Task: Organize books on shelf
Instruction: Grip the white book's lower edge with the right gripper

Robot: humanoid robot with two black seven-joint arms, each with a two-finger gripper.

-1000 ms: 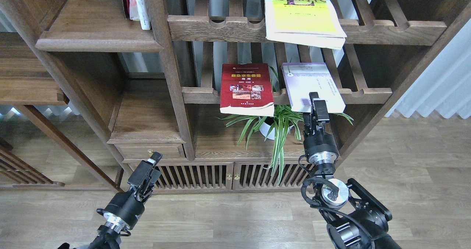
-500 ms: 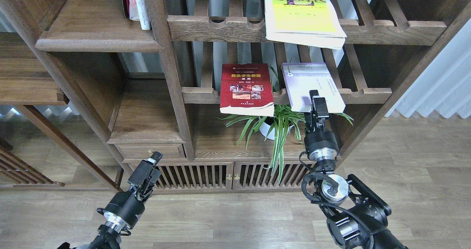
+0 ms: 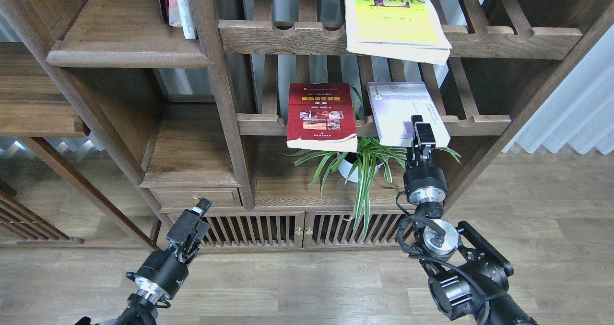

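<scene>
The right hand (image 3: 420, 129) reached the lavender book's (image 3: 403, 109) overhanging front edge, likely to grasp it; whether it gripped, I cannot tell.

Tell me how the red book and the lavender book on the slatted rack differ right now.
The red book has a yellow title and photos; the lavender book is pale and nearly plain. The red book has no gripper near it; the right gripper is at the lavender book's front edge. Both lie flat, overhanging the same rack.
</scene>
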